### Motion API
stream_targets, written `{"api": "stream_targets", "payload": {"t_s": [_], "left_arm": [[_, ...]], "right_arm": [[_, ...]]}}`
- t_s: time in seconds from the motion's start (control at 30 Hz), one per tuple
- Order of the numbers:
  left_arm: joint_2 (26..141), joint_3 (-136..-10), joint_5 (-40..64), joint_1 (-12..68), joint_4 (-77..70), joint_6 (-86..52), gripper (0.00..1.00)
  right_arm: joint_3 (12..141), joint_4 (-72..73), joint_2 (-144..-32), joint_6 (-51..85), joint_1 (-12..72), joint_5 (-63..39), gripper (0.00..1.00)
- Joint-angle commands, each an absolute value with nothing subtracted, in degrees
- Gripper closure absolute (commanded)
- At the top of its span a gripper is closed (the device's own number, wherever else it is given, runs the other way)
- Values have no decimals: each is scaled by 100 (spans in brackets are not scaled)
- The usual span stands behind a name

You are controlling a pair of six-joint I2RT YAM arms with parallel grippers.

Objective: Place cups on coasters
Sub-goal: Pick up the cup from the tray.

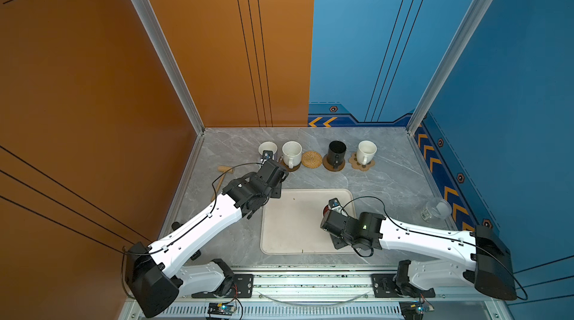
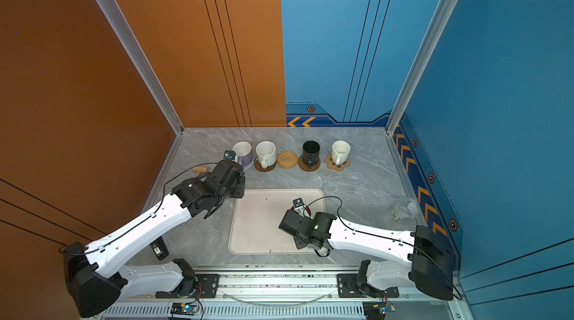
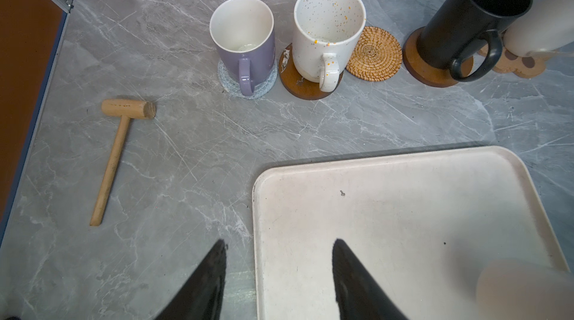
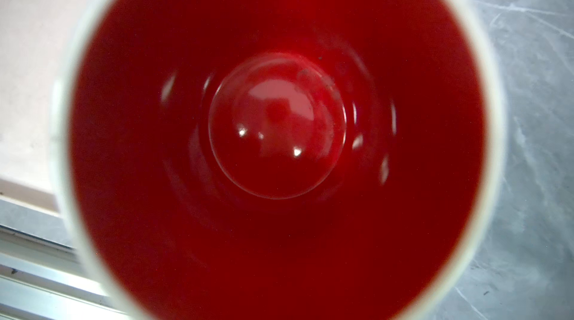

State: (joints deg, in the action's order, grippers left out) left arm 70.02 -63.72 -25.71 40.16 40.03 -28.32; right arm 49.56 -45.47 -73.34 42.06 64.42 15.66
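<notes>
At the back of the grey marble table [image 3: 186,147], a row of five coasters, four already carrying mugs; from the robot's left: lavender mug [image 3: 243,38] on the grey-white woven coaster [image 3: 228,80], handle turned toward the arms; speckled white mug [image 3: 326,29] on the glossy brown coaster [image 3: 298,87]; tan rattan coaster [image 3: 374,54] bare, just beside its neighbours; matte black mug [image 3: 466,20] on the plain brown coaster [image 3: 425,70]; cream-white mug [image 1: 366,150] on the paw-shaped coaster [image 1: 364,165].

Nearer the arms, a large cream tray [image 1: 295,225] lying flat in mid-table; at its right side, the white mug with the red inside [image 4: 279,122], its mouth filling the right wrist view, tray on one side of it there and bare table on the other; directly above it, the right gripper [image 1: 331,213], fingers hidden in every view; nearly closed, most likely gripping the mug.

Over the tray's far left corner, the left gripper [image 3: 279,242], fingers parted with nothing between them; one finger over the table, the other over the tray; pointed toward the row of mugs.

Off to the left, a wooden mallet [image 3: 118,147] flat on the table, well apart from the cups; at the far right, a clear jar [image 1: 436,208] near the blue wall [image 1: 512,116].
</notes>
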Motion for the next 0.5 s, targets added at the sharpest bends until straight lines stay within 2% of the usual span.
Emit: {"api": "stream_targets", "payload": {"t_s": [0.0,0.47], "left_arm": [[6833,-6280,-2628,3944,4044,-2808,44],[6798,-6279,-2438,3617,4002,-2674,44]], "right_arm": [[5326,-4646,-7257,3918,6232,1926,100],[6565,-4237,-8346,2757,4923,1514,100]]}}
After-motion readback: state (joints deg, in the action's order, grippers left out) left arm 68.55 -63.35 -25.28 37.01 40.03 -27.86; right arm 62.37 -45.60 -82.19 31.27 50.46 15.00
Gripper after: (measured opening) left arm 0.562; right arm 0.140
